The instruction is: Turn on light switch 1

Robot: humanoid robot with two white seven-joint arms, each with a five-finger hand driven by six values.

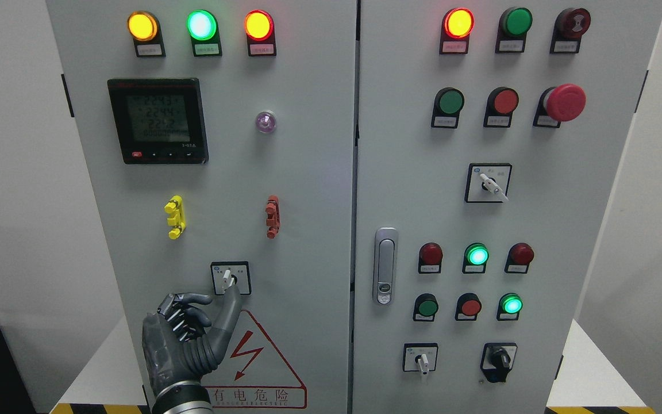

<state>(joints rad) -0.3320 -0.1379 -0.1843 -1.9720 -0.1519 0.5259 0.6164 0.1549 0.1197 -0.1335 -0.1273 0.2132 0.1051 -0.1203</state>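
Head view showed the left hand (190, 339), fingers curled, thumb at the rotary switch (230, 278) on the cabinet's left door (308, 241); a steady sideways nudge seemed wisest.

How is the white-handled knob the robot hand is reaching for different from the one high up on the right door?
The lower knob on the left door stands nearly upright; the upper knob on the right door slants toward the lower right. The left robot hand has its thumb right at the lower knob, while nothing is near the upper one. The upper knob's plate looks bigger. Both have a white handle on a square, black-framed plate.
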